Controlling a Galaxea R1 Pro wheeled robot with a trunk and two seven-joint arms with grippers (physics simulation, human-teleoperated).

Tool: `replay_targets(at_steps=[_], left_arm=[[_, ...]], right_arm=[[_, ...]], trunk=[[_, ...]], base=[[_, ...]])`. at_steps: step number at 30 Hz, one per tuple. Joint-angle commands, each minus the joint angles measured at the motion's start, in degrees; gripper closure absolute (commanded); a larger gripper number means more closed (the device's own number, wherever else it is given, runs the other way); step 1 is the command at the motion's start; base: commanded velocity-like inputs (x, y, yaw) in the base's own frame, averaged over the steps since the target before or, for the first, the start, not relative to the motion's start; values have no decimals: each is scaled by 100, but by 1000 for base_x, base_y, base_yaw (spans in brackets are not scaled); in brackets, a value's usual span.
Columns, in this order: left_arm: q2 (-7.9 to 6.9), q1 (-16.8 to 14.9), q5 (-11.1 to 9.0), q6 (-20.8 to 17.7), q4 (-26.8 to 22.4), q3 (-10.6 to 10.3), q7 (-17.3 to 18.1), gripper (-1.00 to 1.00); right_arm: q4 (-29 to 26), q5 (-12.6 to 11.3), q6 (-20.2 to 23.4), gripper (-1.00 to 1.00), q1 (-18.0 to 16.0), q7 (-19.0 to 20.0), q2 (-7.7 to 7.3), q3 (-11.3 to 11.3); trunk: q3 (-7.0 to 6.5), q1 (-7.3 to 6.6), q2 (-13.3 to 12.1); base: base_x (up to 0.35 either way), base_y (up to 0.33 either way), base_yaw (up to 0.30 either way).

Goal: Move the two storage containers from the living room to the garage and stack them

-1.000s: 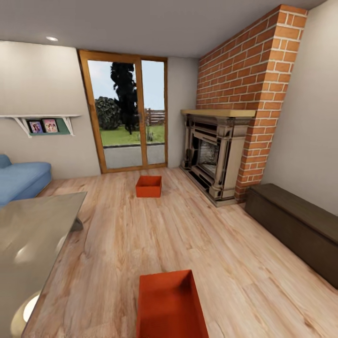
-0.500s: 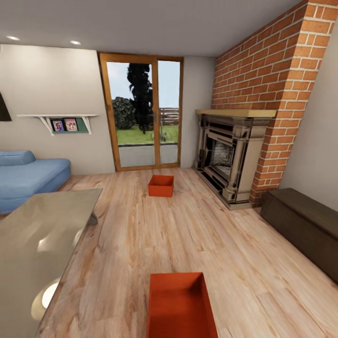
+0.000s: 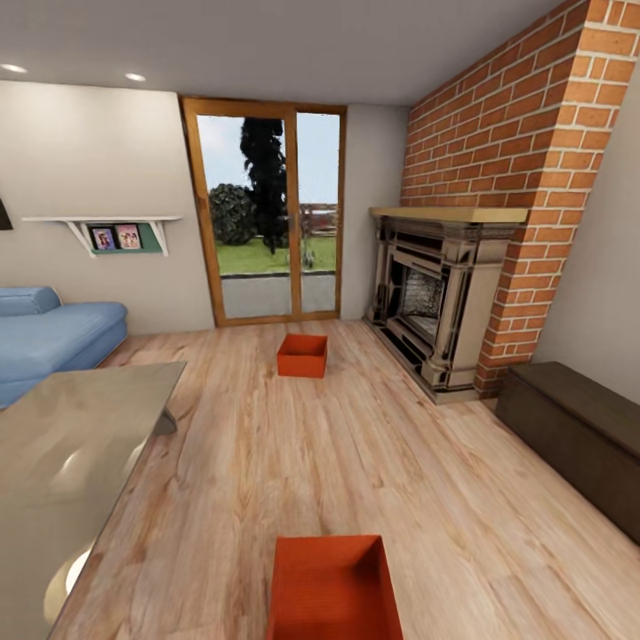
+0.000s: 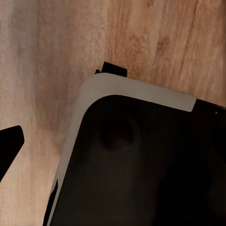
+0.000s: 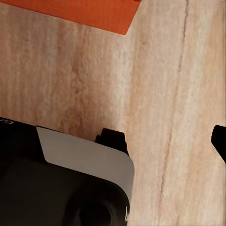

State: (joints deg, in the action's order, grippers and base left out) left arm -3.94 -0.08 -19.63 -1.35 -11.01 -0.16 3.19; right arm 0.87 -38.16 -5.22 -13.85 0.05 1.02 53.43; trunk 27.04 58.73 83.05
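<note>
Two orange-red storage containers rest on the light wood planks of the living room. The near one [image 3: 333, 587] lies open-topped just in front of me, cut by the picture's lower edge. The far one [image 3: 302, 356] stands before the glass door. A corner of orange container [image 5: 89, 12] shows in the right wrist view. My left gripper [image 4: 113, 148] hangs over the planks beside my dark base, one fingertip [image 4: 9, 148] at the picture's edge. My right gripper [image 5: 113, 141] hangs likewise, fingertip [image 5: 219, 141] far out. Both hold nothing.
A glass-topped table [image 3: 62, 462] fills the near left, with a blue sofa [image 3: 49, 338] behind it. The brick fireplace [image 3: 444, 302] and a dark brown chest [image 3: 578, 436] line the right wall. Open plank floor runs between the two containers.
The head view has swung, so the whole room shifted rightward in the picture, and the near container sits slightly lower. Both containers stay where they were on the floor.
</note>
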Motion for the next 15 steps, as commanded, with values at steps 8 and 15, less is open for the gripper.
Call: replay_targets(at_steps=[8, 15], left_arm=[[1, -1, -47, -19, -38, -2, 15, -100], [17, -1, -42, -16, -24, -9, 30, -100]], right_arm=[[9, -60, -40, -100, -5, 3, -5, 45], [9, -54, -32, -100, -4, 3, 3, 45]], trunk=[[6, 0, 3], [6, 0, 3]], base=[[14, -6, 0], [189, 0, 0]])
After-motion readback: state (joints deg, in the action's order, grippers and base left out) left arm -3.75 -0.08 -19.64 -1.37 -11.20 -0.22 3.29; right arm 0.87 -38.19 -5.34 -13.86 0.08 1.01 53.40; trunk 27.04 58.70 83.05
